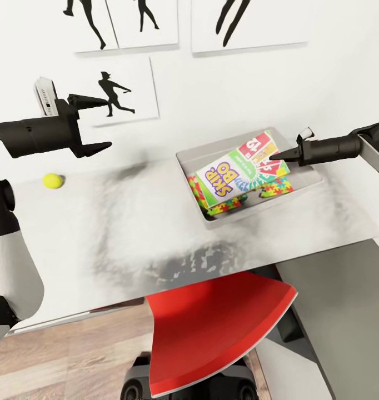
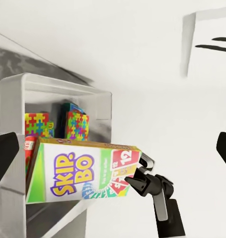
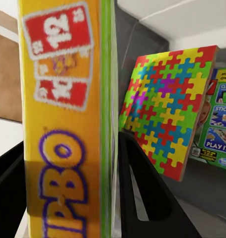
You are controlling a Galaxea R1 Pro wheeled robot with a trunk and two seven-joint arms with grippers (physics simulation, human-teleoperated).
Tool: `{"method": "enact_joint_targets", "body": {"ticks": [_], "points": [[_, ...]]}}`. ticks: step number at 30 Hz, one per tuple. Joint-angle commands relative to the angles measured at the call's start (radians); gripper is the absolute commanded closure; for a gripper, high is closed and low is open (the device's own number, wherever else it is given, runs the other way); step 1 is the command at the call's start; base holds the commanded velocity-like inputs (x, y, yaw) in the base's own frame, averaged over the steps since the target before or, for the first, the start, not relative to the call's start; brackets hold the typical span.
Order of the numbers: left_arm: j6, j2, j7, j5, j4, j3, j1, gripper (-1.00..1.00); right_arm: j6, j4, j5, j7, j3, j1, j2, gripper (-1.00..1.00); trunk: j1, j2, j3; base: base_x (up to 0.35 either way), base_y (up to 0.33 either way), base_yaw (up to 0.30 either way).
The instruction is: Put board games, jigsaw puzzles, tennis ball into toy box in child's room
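Green-white-red SKIP-BO box (image 1: 240,170) sits clamped in the right pincer (image 1: 279,158) over the toy box (image 1: 212,154) — left pincer (image 1: 102,125) open, empty.

The left arm reaches in level from the head view's left side, raised above the table's (image 1: 73,233) far left part, and the left gripper (image 1: 98,123) has its two dark fingers spread wide with nothing between them. The right arm comes in from the right edge, stretched toward the toy box (image 1: 192,158) at the table's far right. The right gripper (image 1: 279,157) points leftward with its fingers closed on the edge of the SKIP-BO board game (image 1: 239,172), clamping it from both sides.
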State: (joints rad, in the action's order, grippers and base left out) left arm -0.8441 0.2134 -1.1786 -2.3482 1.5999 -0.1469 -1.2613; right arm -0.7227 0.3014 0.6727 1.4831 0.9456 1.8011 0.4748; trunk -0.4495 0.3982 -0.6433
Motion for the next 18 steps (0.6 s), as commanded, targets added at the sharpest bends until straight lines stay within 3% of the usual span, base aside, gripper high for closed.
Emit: {"method": "enact_joint_targets", "body": {"ticks": [1,12,13,18], "points": [[-0.006,-0.001,-0.010,-0.008,0.000,-0.002,-0.005,-1.00,-0.011,0.001,0.007,0.002,0.005,0.001,0.001,1.00,0.000,0.002,-0.003,0.000,0.000,0.000],[-0.006,-0.002,-0.010,-0.008,0.000,-0.002,-0.007,-1.00,-0.011,0.000,0.007,0.001,0.005,0.001,0.001,1.00,0.000,0.002,-0.017,0.000,0.000,0.000],[-0.006,-0.002,-0.010,-0.008,0.000,-0.002,-0.007,-1.00,-0.011,0.000,0.007,0.001,0.005,0.001,0.001,-1.00,0.000,0.002,-0.017,0.000,0.000,0.000],[-0.006,-0.002,-0.010,-0.008,0.000,-0.002,-0.007,-1.00,-0.012,-0.001,0.007,0.000,0.005,0.001,0.001,-1.00,0.000,0.002,-0.017,0.000,0.000,0.000]]}}
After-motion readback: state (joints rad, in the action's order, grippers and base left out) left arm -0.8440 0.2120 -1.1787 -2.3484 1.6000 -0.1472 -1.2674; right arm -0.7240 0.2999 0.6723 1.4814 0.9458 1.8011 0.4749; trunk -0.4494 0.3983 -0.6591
